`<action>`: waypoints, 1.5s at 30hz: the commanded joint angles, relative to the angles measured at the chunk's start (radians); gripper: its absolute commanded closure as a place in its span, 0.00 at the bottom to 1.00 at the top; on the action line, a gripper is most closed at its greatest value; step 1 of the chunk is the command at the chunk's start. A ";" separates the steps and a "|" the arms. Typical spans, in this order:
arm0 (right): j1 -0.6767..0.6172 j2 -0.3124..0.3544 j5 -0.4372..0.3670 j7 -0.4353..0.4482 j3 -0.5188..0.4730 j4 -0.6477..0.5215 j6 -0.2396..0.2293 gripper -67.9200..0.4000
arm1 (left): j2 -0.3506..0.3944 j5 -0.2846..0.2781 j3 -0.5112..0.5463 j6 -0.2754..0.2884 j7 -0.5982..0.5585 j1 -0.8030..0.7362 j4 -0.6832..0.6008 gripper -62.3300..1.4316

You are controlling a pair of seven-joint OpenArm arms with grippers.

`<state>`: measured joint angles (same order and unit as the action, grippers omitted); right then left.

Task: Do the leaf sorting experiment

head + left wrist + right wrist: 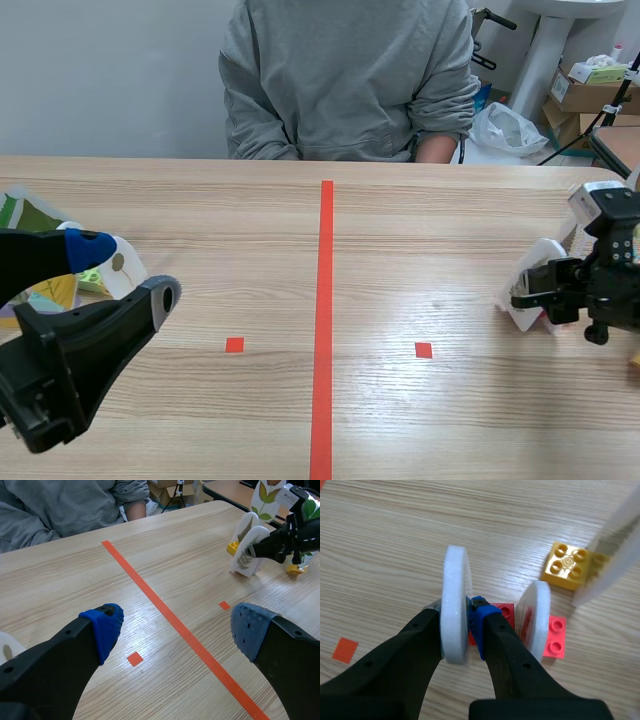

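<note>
Your leaf card point(455, 570) is in the right hand point(457, 607), which is clenched on it with one finger against each flat face. The leaf card stands upright on its edge, long axis up, thin rim turned toward the wrist. Nothing lies between hand and card. What counts now, as I judge it, is that the free way out is straight up before any sideways travel.

A red brick point(506, 611) sits at the leaf card's foot, touching it or nearly so; you cannot tell whether the card is seated in it. Just beside the leaf card, on the blue-padded finger's side, a second card point(535, 615) stands parallel to it on a pinkish-red brick point(555, 637). It is near enough that a swing that way would likely knock it over. Past the second card from the leaf card lie a yellow brick point(572, 565) and the slanted edge of a further white card point(620, 545).

The left hand point(177, 627) is well apart from the leaf card, across the desk point(420, 230). It is released, pads wide, with nothing between them, so the right arm is plainly the nearer one. More leaf cards point(35, 215) lie by the left hand, at the opposite side of the desk from the leaf card. A person point(345, 80) sits behind the desk's far edge, well away from the leaf card.
</note>
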<state>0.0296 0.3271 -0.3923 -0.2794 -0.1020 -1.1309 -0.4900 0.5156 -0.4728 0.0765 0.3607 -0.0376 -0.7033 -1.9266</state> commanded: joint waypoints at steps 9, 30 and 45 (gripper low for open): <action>-0.034 0.066 -0.032 0.004 -0.105 -0.018 0.006 0.97 | -0.005 -0.006 -0.005 0.002 -0.018 0.003 -0.012 0.25; -0.091 0.085 -0.031 0.032 -0.162 -0.018 0.034 0.74 | -0.005 -0.006 -0.005 0.002 -0.018 0.003 -0.012 0.25; -0.091 0.085 -0.032 0.045 -0.162 -0.018 0.026 0.37 | -0.005 -0.006 -0.005 0.002 -0.018 0.003 -0.012 0.25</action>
<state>-0.0727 0.3935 -0.4126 -0.2516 -0.2543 -1.1309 -0.4583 0.5156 -0.4728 0.0761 0.3607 -0.0376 -0.7033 -1.9266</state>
